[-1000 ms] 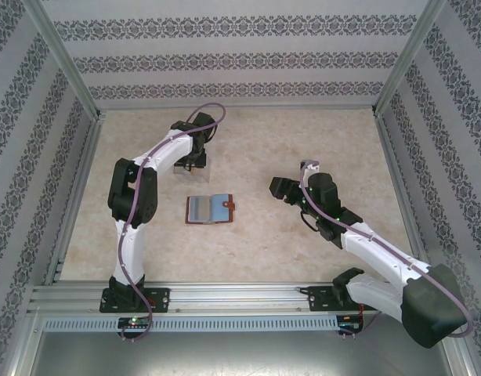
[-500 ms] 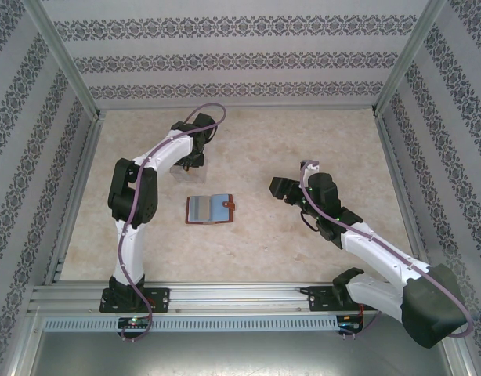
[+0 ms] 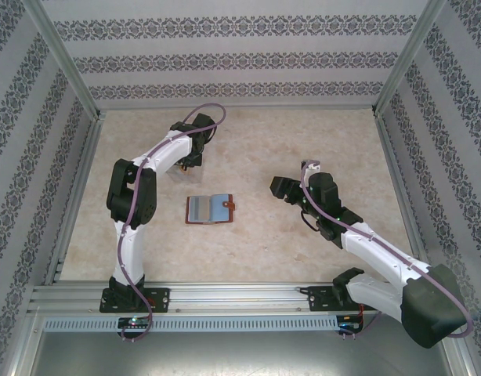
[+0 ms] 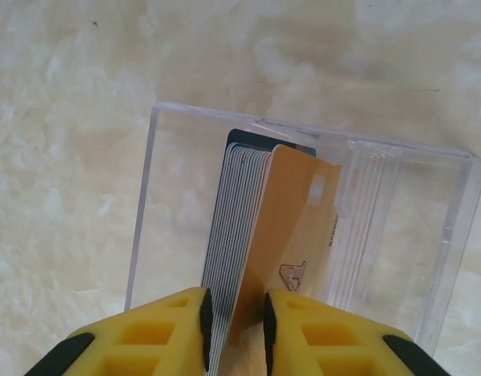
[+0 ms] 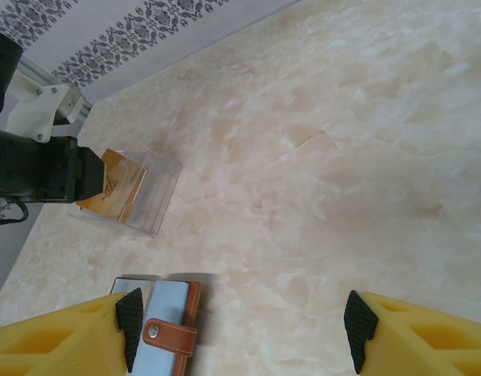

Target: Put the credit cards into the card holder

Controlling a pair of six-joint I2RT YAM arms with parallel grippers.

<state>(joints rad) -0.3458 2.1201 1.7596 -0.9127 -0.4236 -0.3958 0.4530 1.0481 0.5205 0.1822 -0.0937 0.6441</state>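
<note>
My left fingers [image 4: 158,333] straddle the orange card [image 4: 291,227] and some grey cards [image 4: 236,204]; pinched or not, I cannot tell. They look thin, probably stiff and slippery: press the flat faces. Wide open are my right fingers [image 5: 405,329].

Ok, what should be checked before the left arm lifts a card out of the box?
1. Left gripper fingers stand either side of the orange card: ok.
2. Only that card sits between them: cannot tell; the grey cards press close to one finger.
3. Grip is firm: cannot tell.
4. Holder lies open, pockets up: ok.
5. Right gripper is open and apart from the holder: ok.
</note>
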